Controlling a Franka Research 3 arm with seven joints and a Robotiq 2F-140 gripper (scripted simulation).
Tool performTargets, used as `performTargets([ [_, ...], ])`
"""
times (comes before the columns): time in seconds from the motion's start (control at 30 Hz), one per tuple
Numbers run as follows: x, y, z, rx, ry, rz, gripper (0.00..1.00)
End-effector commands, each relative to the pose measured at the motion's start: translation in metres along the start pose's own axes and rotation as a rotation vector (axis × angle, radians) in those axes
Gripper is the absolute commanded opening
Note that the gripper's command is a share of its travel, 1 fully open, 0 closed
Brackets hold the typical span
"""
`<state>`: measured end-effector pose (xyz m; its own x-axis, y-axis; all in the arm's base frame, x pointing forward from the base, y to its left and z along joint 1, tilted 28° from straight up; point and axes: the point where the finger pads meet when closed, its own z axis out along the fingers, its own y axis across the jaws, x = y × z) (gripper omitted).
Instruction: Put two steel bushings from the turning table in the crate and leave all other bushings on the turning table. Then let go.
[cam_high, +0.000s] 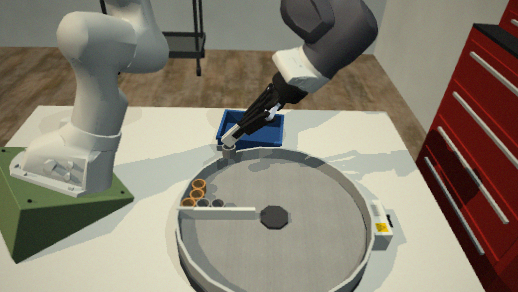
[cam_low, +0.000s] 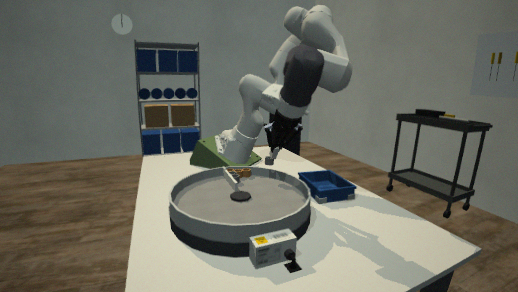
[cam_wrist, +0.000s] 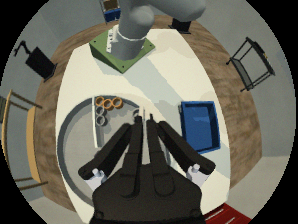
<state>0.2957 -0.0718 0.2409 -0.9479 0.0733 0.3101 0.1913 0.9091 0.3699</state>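
My gripper (cam_high: 229, 142) (cam_low: 270, 153) (cam_wrist: 144, 110) is shut on the wall of a grey steel bushing (cam_high: 229, 152) (cam_low: 269, 160). The bushing hangs just under the fingertips, over the far rim of the turning table (cam_high: 361, 201) (cam_low: 240, 221) (cam_wrist: 72, 137), between the table and the blue crate (cam_high: 274, 140) (cam_low: 327, 186) (cam_wrist: 200, 125). On the turning table, three orange bushings (cam_high: 196, 192) (cam_wrist: 107, 103) and grey steel bushings (cam_high: 210, 203) (cam_wrist: 101, 120) sit clustered against the white guide bar (cam_high: 225, 213) by the left rim.
The arm's green base block (cam_high: 30, 220) stands left of the turning table. A grey control box (cam_high: 382, 229) (cam_low: 272, 246) sits at the table's rim. A red drawer cabinet (cam_high: 480, 150) stands at the right.
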Motion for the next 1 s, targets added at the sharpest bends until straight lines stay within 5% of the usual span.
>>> performTargets([
  [0.0, -0.001, 0.042, -0.002, -0.02, 0.011, 0.069, 0.0],
  [0.13, -0.005, 0.063, -0.005, -0.02, 0.011, 0.069, 0.0],
  [0.53, -0.023, 0.185, -0.018, -0.02, 0.011, 0.069, 0.0],
  [0.97, -0.028, 0.216, -0.021, -0.02, 0.011, 0.069, 0.0],
])
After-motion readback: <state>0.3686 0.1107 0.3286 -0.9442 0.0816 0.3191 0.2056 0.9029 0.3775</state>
